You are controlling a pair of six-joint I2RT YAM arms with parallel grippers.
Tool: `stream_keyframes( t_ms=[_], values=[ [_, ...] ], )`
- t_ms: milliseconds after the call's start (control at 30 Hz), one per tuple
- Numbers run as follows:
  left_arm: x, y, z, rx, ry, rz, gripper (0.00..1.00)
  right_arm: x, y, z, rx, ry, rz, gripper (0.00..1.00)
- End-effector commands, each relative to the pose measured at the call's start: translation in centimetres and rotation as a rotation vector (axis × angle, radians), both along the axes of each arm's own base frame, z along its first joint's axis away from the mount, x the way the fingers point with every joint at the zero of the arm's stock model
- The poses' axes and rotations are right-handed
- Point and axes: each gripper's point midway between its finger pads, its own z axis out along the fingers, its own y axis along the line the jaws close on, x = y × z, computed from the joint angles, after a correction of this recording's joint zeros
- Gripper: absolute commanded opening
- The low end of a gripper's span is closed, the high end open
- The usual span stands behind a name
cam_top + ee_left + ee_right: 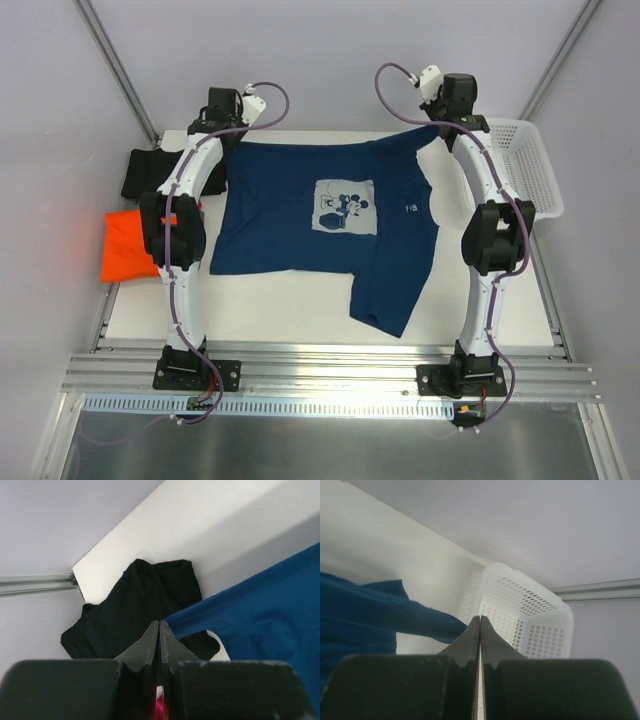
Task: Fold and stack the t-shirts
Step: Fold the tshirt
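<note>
step: judging by the layout, spreading the navy t-shirt [300, 220] flat before the first fold; no fold made yet.
left jaws: together, clamped on the far-left corner of the navy cloth; the left wrist view shows the blue edge pinched right at the tips.
right jaws: together, clamped on the far-right corner; in the right wrist view the blue cloth runs into the tips from the left.
navy shirt: mid-desk, print side up, far edge strung between the two arms. The near-right part hangs skewed toward the near edge of the desk [300, 320].
black t-shirt [150, 172]: crumpled at the far-left corner, just beside the left arm and behind its pinched corner.
orange t-shirt [130, 245]: at the left edge, near side of the black one, partly off the desk.
basket [525, 165]: white lattice, far right, apart from the shirt but close to the right arm.
how to do it well: hold even tension between both corners, lower them together, and drag slightly so the skewed near-right part straightens and the cloth lands without wrinkles.
risk: uneven pull would twist the shirt further. The left corner could drag over the black shirt, and the right arm could clip the basket.
progress: early, I'd say; nothing is folded or stacked.
</note>
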Motion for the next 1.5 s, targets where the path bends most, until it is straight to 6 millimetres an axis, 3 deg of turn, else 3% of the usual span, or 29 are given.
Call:
stream_keyframes(
  t_ms=[0,33,67,133,200,267,300,433,800,1200,1233,1267,1300,1333,1400,1467],
  values=[
    [-0.6,1.0,1.7,0.032,-0.032,0.014,0.0,-1.9,0.6,2.0,0.025,-0.006,-0.004,0.0],
    [-0.8,1.0,1.9,0.031,-0.033,0.012,0.0,-2.7,0.7,2.8,0.024,-0.009,0.0,0.01],
    [-1.2,1.0,1.9,0.03,-0.029,0.011,0.0,-3.4,1.0,1.4,0.015,0.03,0.009,0.0],
    [-1.8,1.0,1.9,0.028,-0.022,0.007,0.0,-4.9,1.0,2.1,0.01,0.039,0.019,0.0],
    [-2.7,1.0,1.6,0.027,-0.007,0.006,0.0,-6.3,1.2,0.9,0.019,0.086,0.024,0.01],
    [-3.7,1.1,1.3,0.027,0.009,0.003,0.0,-7.8,1.4,1.0,0.041,0.11,0.024,0.0],
    [-4.0,1.2,1.2,0.026,0.013,0.003,0.0,-8.5,1.5,-0.3,0.042,0.146,0.031,0.01],
    [-5.2,1.4,-0.5,0.026,0.059,0.004,0.0,-10.3,1.8,-1.5,0.041,0.199,0.046,0.0],
    [-8.0,0.9,-3.3,-0.02,0.151,-0.002,0.0,-13.0,3.7,-5.2,0.061,0.331,0.091,0.01],
    [-9.6,1.0,-9.1,-0.014,0.337,0.013,0.0,-13.9,4.8,-9.1,0.062,0.438,0.112,0.01],
    [-9.7,1.0,-9.5,-0.014,0.349,0.013,0.04,-14.1,4.8,-9.4,0.06,0.45,0.115,0.01],
    [-10.0,1.1,-9.7,-0.014,0.368,0.017,0.15,-14.3,4.9,-9.6,0.06,0.461,0.118,0.02],
    [-10.2,1.1,-9.7,-0.021,0.372,0.027,0.39,-14.6,4.9,-9.8,0.058,0.475,0.119,0.09],
    [-10.2,1.1,-9.3,-0.027,0.367,0.034,0.7,-14.7,5.0,-9.6,0.059,0.476,0.123,0.29],
    [-10.4,1.2,-8.6,-0.041,0.365,0.05,0.78,-14.8,5.1,-8.4,0.068,0.455,0.124,0.4],
    [-10.2,1.3,-6.4,-0.072,0.319,0.077,0.82,-14.5,5.1,-6.7,0.077,0.418,0.12,0.53]
  ],
)
